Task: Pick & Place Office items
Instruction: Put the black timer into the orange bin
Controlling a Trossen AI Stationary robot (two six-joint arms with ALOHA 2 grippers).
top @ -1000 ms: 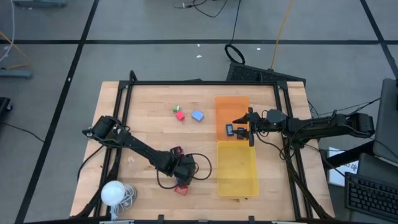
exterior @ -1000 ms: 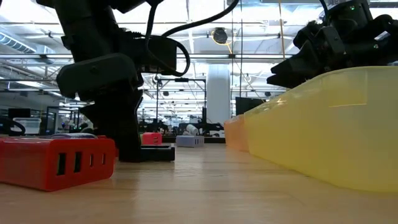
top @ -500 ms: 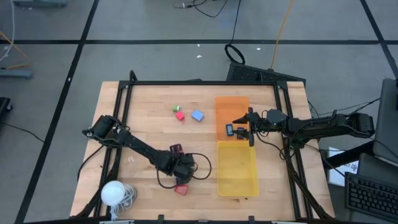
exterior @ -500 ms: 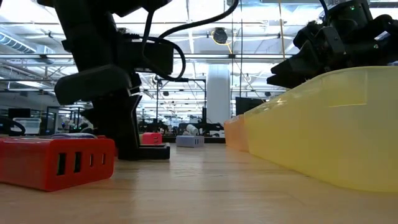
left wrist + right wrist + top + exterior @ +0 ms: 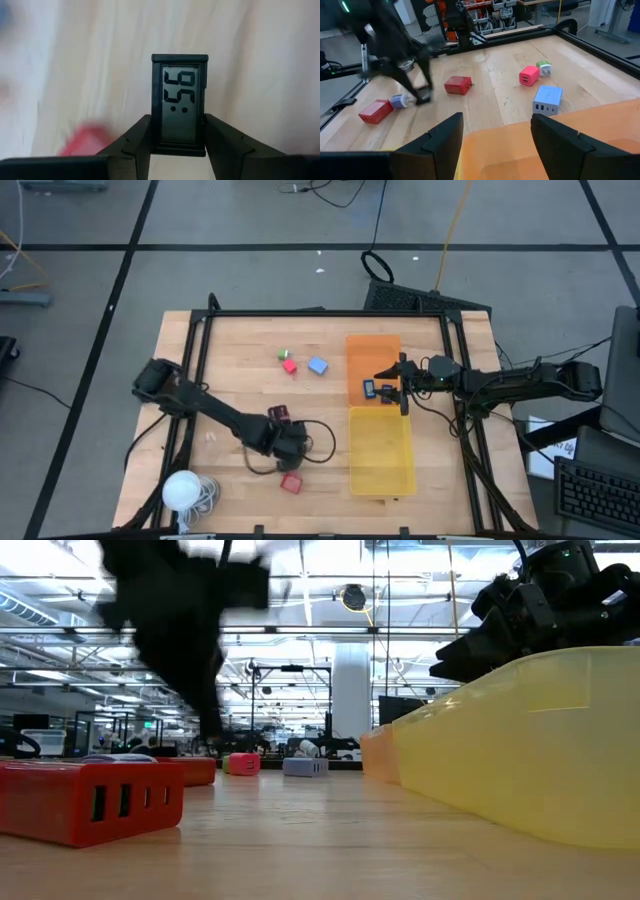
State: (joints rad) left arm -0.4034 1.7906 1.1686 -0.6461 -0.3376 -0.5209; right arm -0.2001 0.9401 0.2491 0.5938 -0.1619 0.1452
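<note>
My left gripper [image 5: 285,442] hangs over the table's near middle, shut on a small black digital clock [image 5: 180,75] with a grey LCD face. A red block [image 5: 291,483] lies on the wood just nearer than it, and a dark red block [image 5: 279,414] just beyond. Green [image 5: 283,356], pink-red [image 5: 290,366] and light-blue [image 5: 318,365] pieces lie farther off. A blue piece [image 5: 370,389] lies in the orange tray [image 5: 372,345]. My right gripper [image 5: 496,120] is open and waits over the orange tray's near end. My left gripper pinches the clock between its two fingers [image 5: 135,142], which meet its two long sides at one end [image 5: 158,131]. The fingers come from above, pointing down. The clock is lifted clear of the wood, and its display faces the wrist camera.
The yellow tray [image 5: 381,450] lies right of the left gripper, touching the orange tray's near end. A white ball with a coiled cord [image 5: 182,490] sits at the near left corner. A black frame [image 5: 300,313] borders the table. Bare wood lies between the blocks and the left edge.
My left gripper has risen and drifted slightly toward the far edge, taking the black clock up off the table. The red block beside it stayed where it was. My right arm kept still.
</note>
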